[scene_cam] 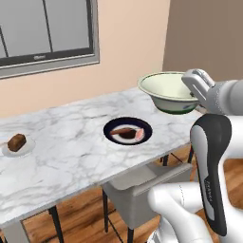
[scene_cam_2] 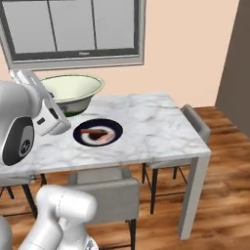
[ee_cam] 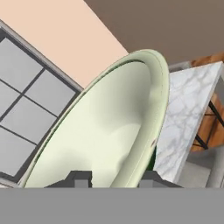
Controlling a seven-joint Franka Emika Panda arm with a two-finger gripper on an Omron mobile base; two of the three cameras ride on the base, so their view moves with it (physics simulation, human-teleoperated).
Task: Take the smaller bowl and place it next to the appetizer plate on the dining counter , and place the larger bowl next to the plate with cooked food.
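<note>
My gripper [scene_cam: 193, 96] is shut on the rim of the larger bowl [scene_cam: 166, 90], cream inside with a dark green band low on its outside. The bowl [scene_cam_2: 73, 90] hangs slightly tilted over the dining counter [scene_cam: 71, 137], just beyond the plate with cooked food [scene_cam: 127, 131], a dark plate [scene_cam_2: 97, 132] carrying pink and brown pieces. In the hand view the bowl [ee_cam: 105, 135] sits between my fingertips, with the gripper [ee_cam: 114, 179] pinching its rim. The appetizer plate [scene_cam: 18, 144], small and white with a brown block, lies at the counter's far left. The smaller bowl is out of view.
A grey chair [scene_cam: 142, 190] is tucked under the near edge of the counter [scene_cam_2: 151, 122], and another chair [scene_cam_2: 195, 122] stands at its right end. A window [scene_cam: 47, 33] is on the wall behind. Bare marble lies between the two plates.
</note>
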